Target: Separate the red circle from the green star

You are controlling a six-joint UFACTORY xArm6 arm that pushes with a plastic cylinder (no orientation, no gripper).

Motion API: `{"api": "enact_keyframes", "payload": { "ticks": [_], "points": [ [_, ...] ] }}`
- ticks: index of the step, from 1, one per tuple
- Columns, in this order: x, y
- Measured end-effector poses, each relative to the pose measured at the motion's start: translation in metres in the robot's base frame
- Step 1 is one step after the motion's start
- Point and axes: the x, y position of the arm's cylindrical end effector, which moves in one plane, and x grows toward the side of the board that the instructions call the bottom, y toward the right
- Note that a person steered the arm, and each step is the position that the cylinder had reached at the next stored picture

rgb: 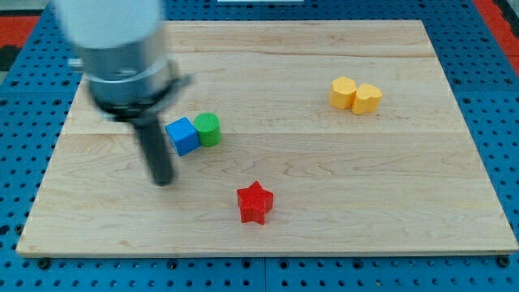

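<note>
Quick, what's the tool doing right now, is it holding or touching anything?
My tip: a bare dark rod, no jaws, holding nothing. It sits just to the view's left of and below the blue cube block, apparently not touching it.

Single camera, high front angle, looking down over whole wooden board [324, 203]; arm housing close, blurred.

Looked it all over and honestly there's nothing to read anywhere. No letters, numbers, logos or stickers on the wooden board [324, 178], and none on the blue cube [182, 135], the green cylinder [208, 128], the red star [255, 203] or the two yellow blocks [355, 95]. The arm's grey housing [113, 40] is blurred, so any marking there can't be made out.
</note>
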Motion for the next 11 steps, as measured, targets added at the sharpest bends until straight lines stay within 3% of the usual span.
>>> {"api": "enact_keyframes", "payload": {
  "ticks": [1,3,5,6,7,8,9,10,11],
  "points": [
    [-0.038,-0.073],
    [-0.171,-0.119],
    [-0.156,0.027],
    [-0.143,0.070],
    [-0.131,0.066],
    [-0.106,0.106],
    [-0.099,0.150],
    [-0.119,0.174],
    [-0.106,0.188]
  ]
}}
